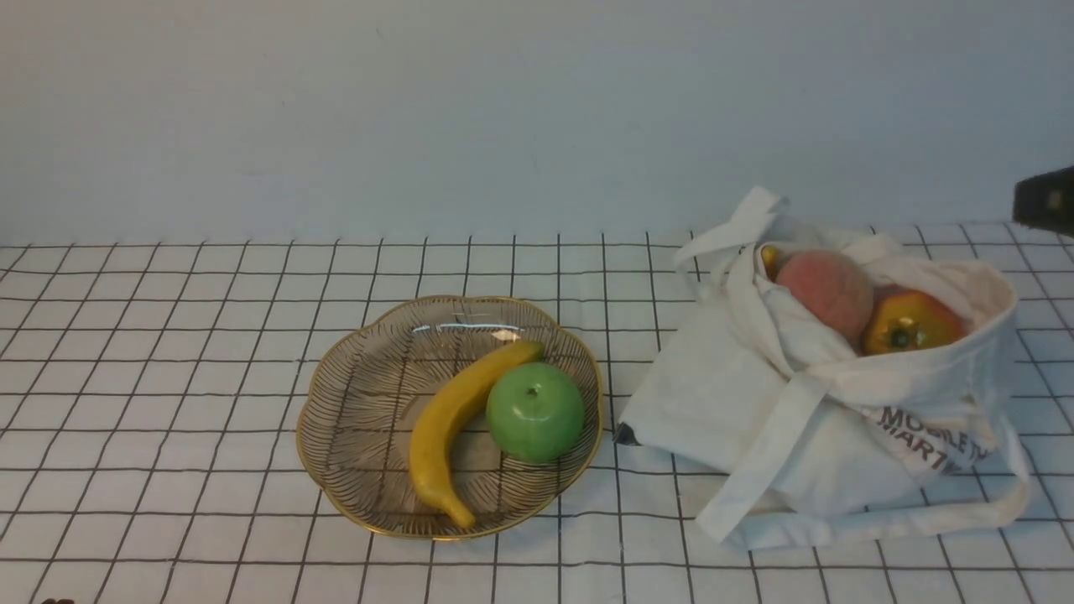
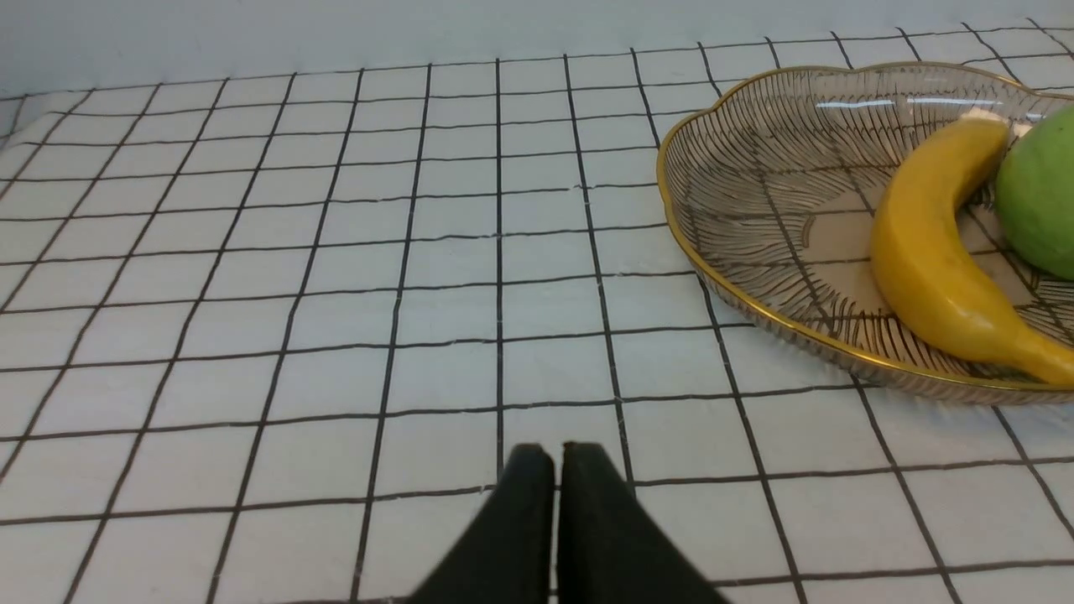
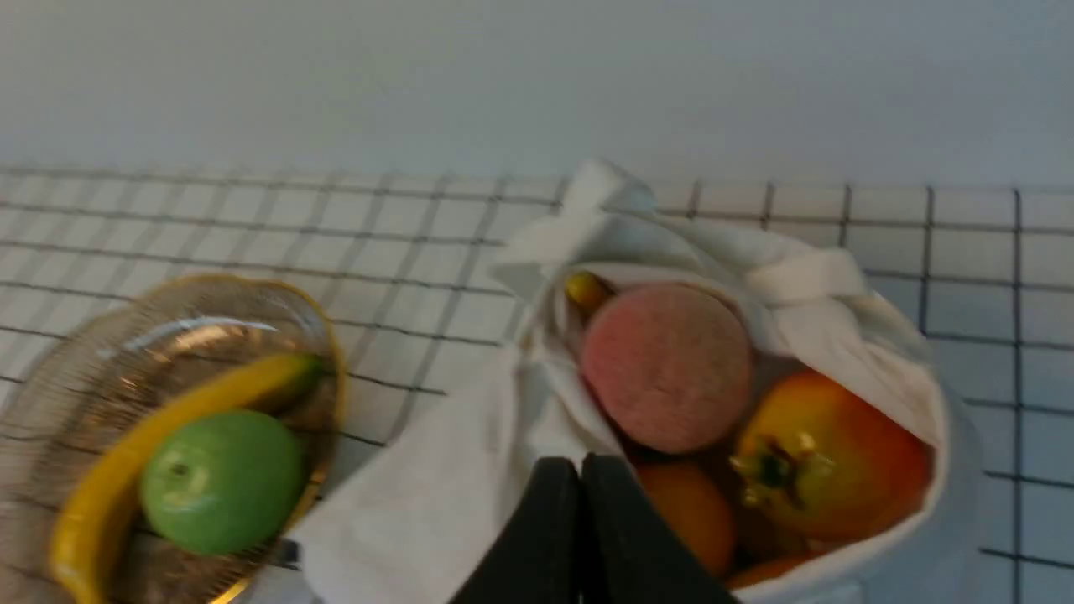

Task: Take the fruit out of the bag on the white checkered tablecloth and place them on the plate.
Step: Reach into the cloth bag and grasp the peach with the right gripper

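A white cloth bag (image 1: 805, 428) lies open on the white checkered tablecloth (image 1: 168, 352) at the right. In it I see a fuzzy pink peach (image 1: 826, 289), an orange-red fruit with a dark calyx (image 1: 910, 323) and a small yellow piece (image 1: 768, 258). The right wrist view shows the peach (image 3: 667, 365), the orange-red fruit (image 3: 831, 457) and another orange fruit (image 3: 692, 512) below. The plate (image 1: 352, 394) holds a banana (image 1: 453, 419) and a green apple (image 1: 534, 411). My right gripper (image 3: 581, 470) is shut and empty, above the bag's near side. My left gripper (image 2: 558, 457) is shut and empty over bare cloth, left of the plate (image 2: 722, 201).
A plain pale wall runs behind the table. The bag's long straps (image 1: 881, 524) trail across the cloth toward the front. A dark part of my right arm (image 1: 1045, 201) shows at the right edge of the front view.
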